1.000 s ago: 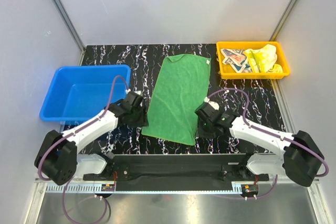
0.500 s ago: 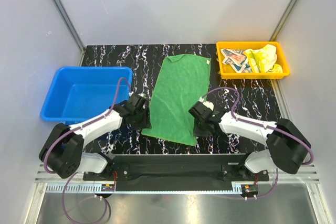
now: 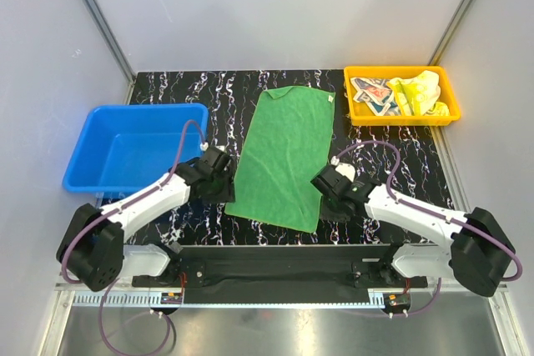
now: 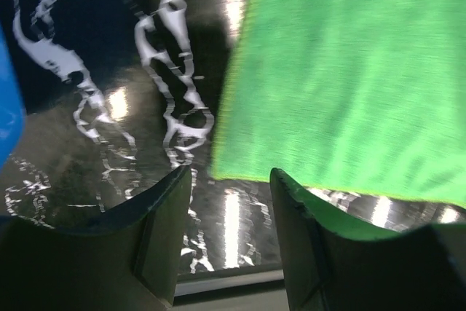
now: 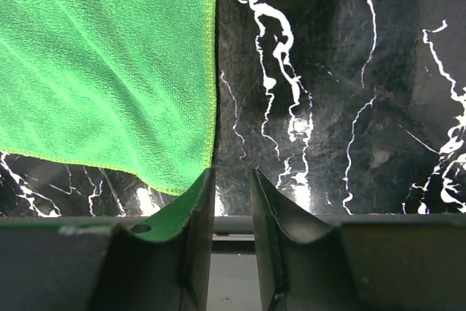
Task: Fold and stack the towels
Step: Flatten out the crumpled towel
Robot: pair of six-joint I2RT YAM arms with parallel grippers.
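Note:
The green towel [image 3: 282,156] lies spread flat and lengthwise on the table's middle. My left gripper [image 3: 222,188] sits low at its near left corner [image 4: 226,169]. It is open, with bare table between the fingers [image 4: 166,209]. Just beside the near right corner [image 5: 182,176] is my right gripper [image 3: 329,196]. Its jaws stand a narrow gap apart with nothing in them, and the towel's edge [image 5: 212,71] runs just left of the left finger [image 5: 198,205]. The cream printed towel [image 3: 372,92] and the pale yellow towel [image 3: 417,92] lie crumpled in the orange tray [image 3: 400,118].
A blue bin [image 3: 83,179] stands at the left, close behind my left arm. The orange tray fills the far right corner. Black marbled table [image 3: 392,156] shows on both sides of the green towel. The table's near edge rail [image 5: 349,218] runs right below both grippers.
My right gripper reached in to the towel's near right corner and drew back right, its jaws narrowing. That corner now lies a little farther right. The left gripper shifted slightly.

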